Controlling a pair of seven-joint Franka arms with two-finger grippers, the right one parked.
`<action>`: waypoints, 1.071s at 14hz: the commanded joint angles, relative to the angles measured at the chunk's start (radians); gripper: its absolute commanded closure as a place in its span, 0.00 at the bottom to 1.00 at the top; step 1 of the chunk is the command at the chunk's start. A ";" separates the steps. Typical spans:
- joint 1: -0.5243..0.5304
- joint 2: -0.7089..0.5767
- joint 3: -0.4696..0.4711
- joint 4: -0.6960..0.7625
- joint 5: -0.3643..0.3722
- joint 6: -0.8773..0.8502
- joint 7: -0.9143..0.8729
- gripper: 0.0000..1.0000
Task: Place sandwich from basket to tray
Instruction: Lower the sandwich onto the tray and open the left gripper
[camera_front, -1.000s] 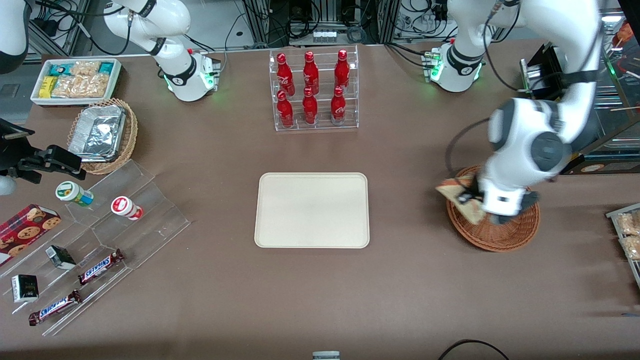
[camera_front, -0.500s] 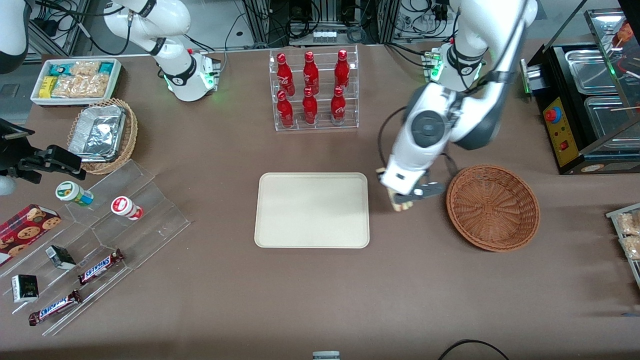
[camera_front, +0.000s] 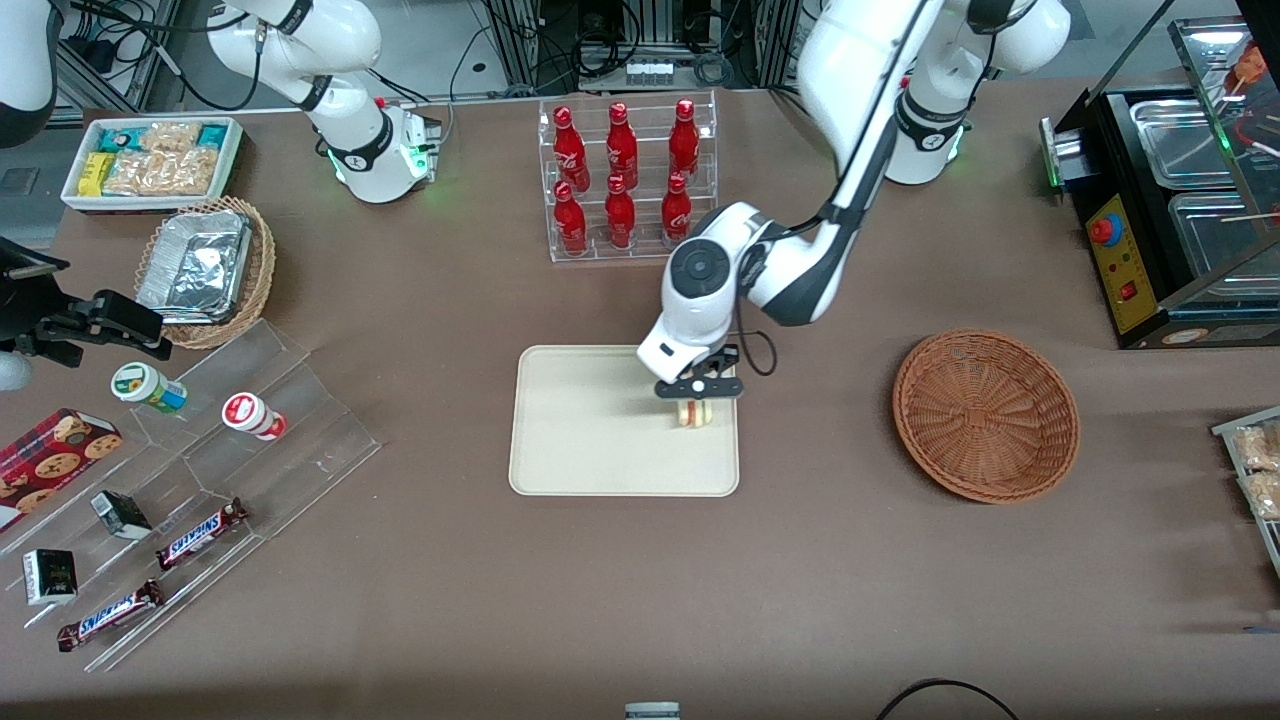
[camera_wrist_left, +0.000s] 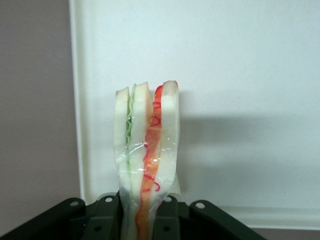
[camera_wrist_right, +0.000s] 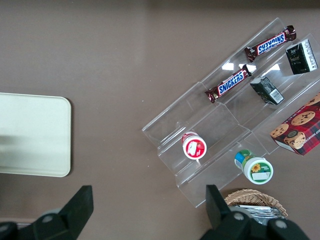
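My left gripper (camera_front: 696, 392) is shut on the sandwich (camera_front: 693, 413), a plastic-wrapped wedge of white bread with red-orange and green filling. It holds the sandwich over the cream tray (camera_front: 580, 420), at the tray's edge nearest the basket. In the left wrist view the sandwich (camera_wrist_left: 146, 150) stands upright between the black fingers (camera_wrist_left: 107, 215), above the tray (camera_wrist_left: 240, 75) close to its rim. The reddish-brown wicker basket (camera_front: 986, 415) is empty and lies toward the working arm's end of the table.
A clear rack of red bottles (camera_front: 625, 180) stands farther from the front camera than the tray. A clear stepped shelf with snack bars and cups (camera_front: 200, 470), a tan basket of foil containers (camera_front: 205, 270) and a white snack bin (camera_front: 152, 160) lie toward the parked arm's end.
My left gripper has carried the sandwich out of the basket, over the bare table and on over the tray's edge. The basket is left empty.
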 joint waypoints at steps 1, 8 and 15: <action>0.006 0.013 0.014 0.049 -0.002 -0.003 0.096 0.77; 0.030 0.028 0.017 0.075 -0.002 -0.005 0.181 0.73; 0.027 0.043 0.017 0.078 -0.006 -0.002 0.171 0.52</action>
